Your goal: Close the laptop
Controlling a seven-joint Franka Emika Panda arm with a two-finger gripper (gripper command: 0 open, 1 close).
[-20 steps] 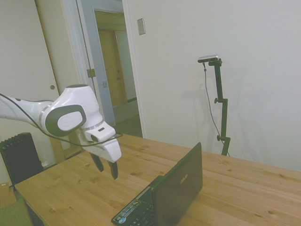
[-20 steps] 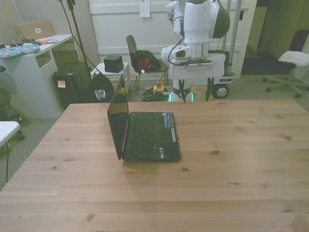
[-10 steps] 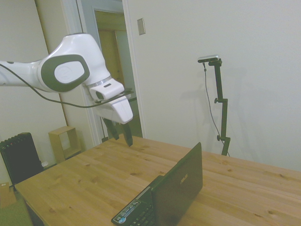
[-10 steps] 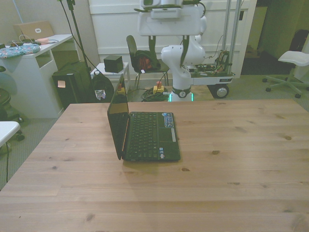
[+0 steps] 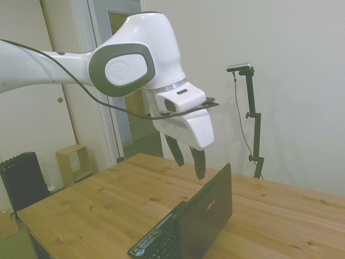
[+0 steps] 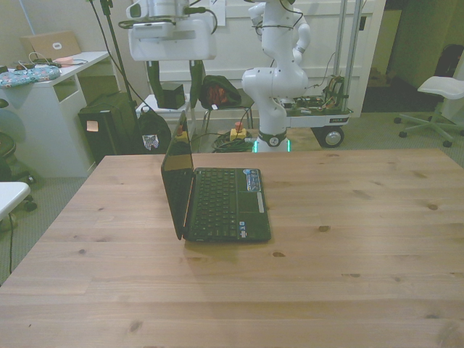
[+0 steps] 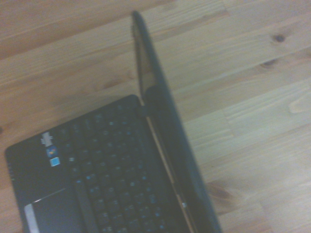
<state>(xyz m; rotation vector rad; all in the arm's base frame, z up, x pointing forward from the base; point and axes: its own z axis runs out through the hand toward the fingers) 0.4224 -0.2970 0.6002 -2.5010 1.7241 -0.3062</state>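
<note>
The laptop [image 6: 217, 199] stood open on the wooden tabletop [image 6: 348, 246], its lid upright toward the front view's left. The pincer [image 6: 173, 76] hung in the air above the lid's top edge, fingers spread apart and holding nothing.

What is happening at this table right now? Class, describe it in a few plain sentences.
A white robot arm holds its pincer in the air just above the top edge of the laptop's raised lid. The pincer is open and touches nothing. The laptop stands open on the wooden table, its lid roughly upright and its keyboard showing. Closing it has not yet begun.
</note>
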